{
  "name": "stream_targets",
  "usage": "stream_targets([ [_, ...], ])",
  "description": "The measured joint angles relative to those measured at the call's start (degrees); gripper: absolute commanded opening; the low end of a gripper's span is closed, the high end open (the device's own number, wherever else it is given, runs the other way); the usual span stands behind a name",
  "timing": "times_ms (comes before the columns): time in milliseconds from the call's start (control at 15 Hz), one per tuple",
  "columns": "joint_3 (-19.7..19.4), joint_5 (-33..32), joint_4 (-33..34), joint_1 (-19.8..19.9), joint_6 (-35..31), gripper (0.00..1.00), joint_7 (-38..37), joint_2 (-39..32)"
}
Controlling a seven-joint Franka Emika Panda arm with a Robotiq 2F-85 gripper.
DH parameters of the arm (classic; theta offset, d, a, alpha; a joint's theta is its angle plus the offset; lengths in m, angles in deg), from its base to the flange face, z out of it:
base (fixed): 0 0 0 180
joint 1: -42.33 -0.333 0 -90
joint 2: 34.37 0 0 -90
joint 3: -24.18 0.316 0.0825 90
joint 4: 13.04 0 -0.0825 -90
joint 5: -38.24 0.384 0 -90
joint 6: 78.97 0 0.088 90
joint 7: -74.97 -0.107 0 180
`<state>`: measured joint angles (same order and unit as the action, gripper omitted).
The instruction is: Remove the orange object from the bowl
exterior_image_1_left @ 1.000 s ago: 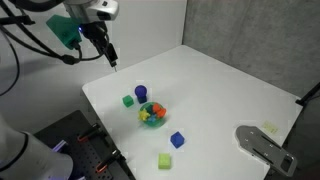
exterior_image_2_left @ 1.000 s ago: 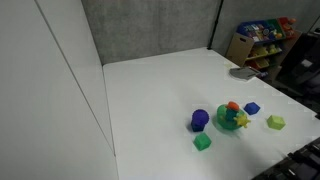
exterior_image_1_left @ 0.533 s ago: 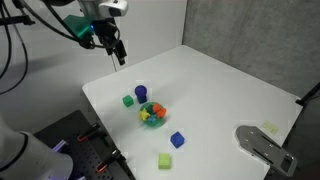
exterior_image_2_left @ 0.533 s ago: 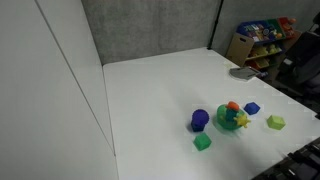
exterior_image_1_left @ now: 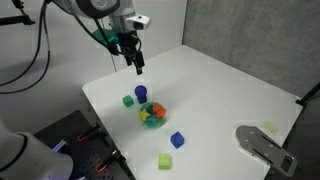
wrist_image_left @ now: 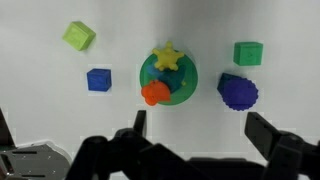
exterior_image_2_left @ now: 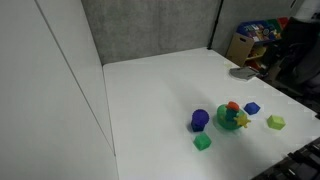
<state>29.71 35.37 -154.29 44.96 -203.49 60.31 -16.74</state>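
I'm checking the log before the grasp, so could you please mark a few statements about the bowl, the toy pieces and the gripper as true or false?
1. The orange object lies in the bowl. True.
2. The gripper is shut on the orange object. False: it is open, above the table, holding nothing.
3. A yellow star shares the bowl. True.
4. The blue cube sits inside the bowl. False: it rests on the table beside it.

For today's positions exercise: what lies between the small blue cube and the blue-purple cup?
The green bowl holding the orange object; seen in the wrist view.
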Motion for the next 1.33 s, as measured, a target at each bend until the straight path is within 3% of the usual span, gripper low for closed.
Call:
stream_targets([
  [600, -2.89, -7.16, 6.18, 2.03, -8.49, 1.00, -12.67, -17.53],
  [1333, -6.50, 0.39, 10.33, -0.16, -21.15, 1.00, -12.08, -33.60],
])
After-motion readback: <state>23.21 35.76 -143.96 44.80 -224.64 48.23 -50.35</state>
